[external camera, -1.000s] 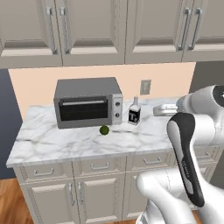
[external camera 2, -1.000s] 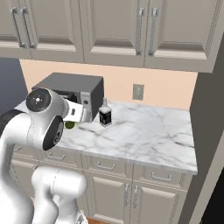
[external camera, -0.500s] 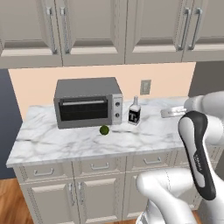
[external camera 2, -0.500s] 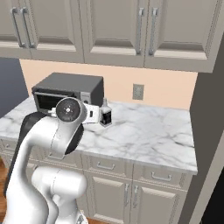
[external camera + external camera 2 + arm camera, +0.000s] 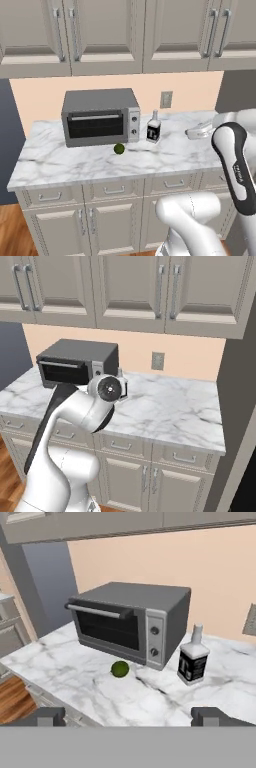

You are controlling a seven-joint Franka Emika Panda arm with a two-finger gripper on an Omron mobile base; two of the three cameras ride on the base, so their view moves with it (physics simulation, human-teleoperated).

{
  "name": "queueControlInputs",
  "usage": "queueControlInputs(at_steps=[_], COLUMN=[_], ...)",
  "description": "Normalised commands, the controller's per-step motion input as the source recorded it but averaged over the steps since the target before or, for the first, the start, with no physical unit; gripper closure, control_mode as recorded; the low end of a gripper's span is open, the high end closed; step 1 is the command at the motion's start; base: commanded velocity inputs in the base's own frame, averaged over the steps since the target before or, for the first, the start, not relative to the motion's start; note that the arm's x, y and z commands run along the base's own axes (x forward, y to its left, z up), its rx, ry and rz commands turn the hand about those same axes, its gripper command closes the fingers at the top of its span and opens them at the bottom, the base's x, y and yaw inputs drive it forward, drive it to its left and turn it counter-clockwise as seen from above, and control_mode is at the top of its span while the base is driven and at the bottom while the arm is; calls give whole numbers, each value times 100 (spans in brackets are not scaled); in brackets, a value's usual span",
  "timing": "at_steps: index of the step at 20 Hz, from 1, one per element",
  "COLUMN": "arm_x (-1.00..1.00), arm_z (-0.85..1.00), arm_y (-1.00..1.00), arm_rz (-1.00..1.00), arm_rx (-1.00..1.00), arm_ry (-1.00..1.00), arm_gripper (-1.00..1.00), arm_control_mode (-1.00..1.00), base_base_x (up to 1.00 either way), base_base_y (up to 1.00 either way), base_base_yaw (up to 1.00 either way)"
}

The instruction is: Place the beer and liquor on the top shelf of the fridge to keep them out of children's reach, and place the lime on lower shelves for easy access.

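The liquor (image 5: 193, 660), a squat clear bottle with a black label, stands on the marble counter (image 5: 150, 699) just right of the toaster oven. It also shows in the left base view as the liquor (image 5: 153, 129). The lime (image 5: 120, 668) lies on the counter in front of the oven's right corner, seen too as the lime (image 5: 119, 148). My gripper (image 5: 129, 717) is open and empty, its fingertips (image 5: 47, 716) wide apart, well short of both things. The beer and the fridge are out of view.
A silver toaster oven (image 5: 100, 117) sits at the counter's back left. Wall cabinets (image 5: 125, 35) hang above, and drawers and doors (image 5: 115, 190) run below the counter. A wall outlet (image 5: 166, 99) is behind the liquor. My arm (image 5: 75, 406) hides part of the counter.
My arm has swung round to the right and the hand now points at the counter. The liquor, lime and oven have not moved.
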Motion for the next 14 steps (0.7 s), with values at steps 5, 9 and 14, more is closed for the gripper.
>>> queueControlInputs(at_steps=[5,9,14], arm_x=[26,20,22], arm_z=[-2,-4,-14], arm_y=[0,1,7], arm_rz=[21,13,5], arm_rx=[0,2,7], arm_ry=[-2,-7,-12], arm_gripper=[-100,-100,-100], arm_control_mode=[-100,-100,-100], base_base_x=[0,0,0], base_base_y=[0,0,0], base_base_yaw=[0,0,0])
